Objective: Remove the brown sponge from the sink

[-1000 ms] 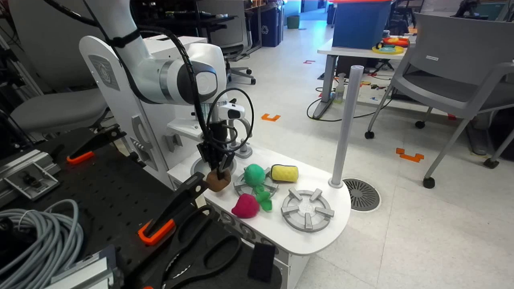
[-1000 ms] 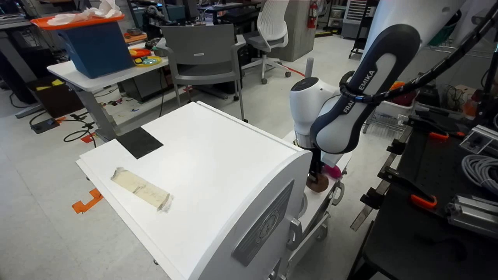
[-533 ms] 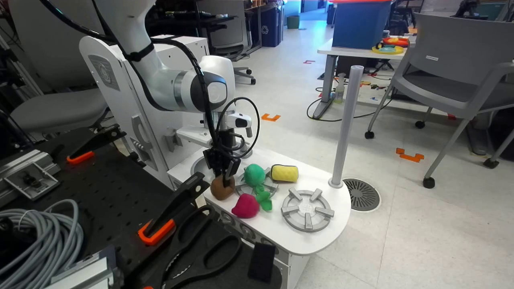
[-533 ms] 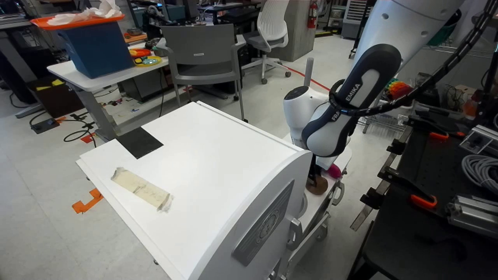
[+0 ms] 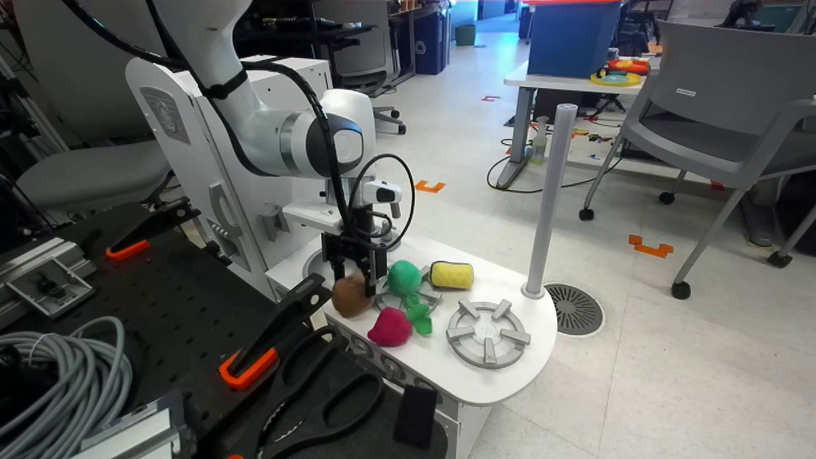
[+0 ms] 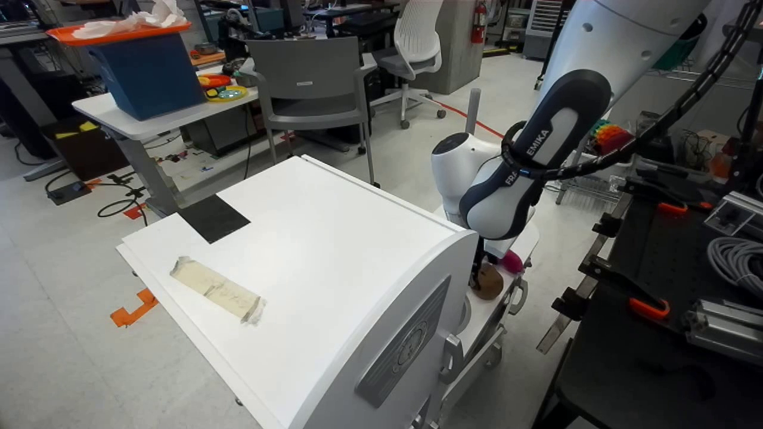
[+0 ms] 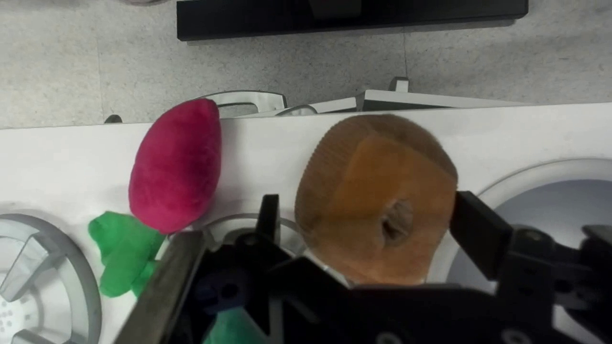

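Note:
The brown sponge (image 7: 373, 186) rests on the white toy counter (image 7: 258, 157), beside the sink (image 7: 564, 168) rather than in it. It also shows in both exterior views, as a tan-brown lump (image 5: 350, 298) near the counter's front edge and partly behind the arm (image 6: 489, 283). My gripper (image 7: 366, 205) stands open around the sponge. In the wrist view a clear gap separates the left finger (image 7: 269, 215) from it, while the right finger (image 7: 480, 234) appears to touch its side. The sink's rim (image 5: 310, 266) lies behind the gripper, partly hidden by it.
A magenta toy (image 5: 390, 327), a green ball (image 5: 404, 278) and a yellow block (image 5: 452, 275) lie close by. A round burner grate (image 5: 488, 357) and an upright grey post (image 5: 551, 197) stand farther right. A black clamp (image 5: 287, 319) sticks out near the counter's front.
In the exterior views my gripper has lowered the sponge slightly onto the counter beside the sink. Its fingers have since spread apart, and the sponge is released.

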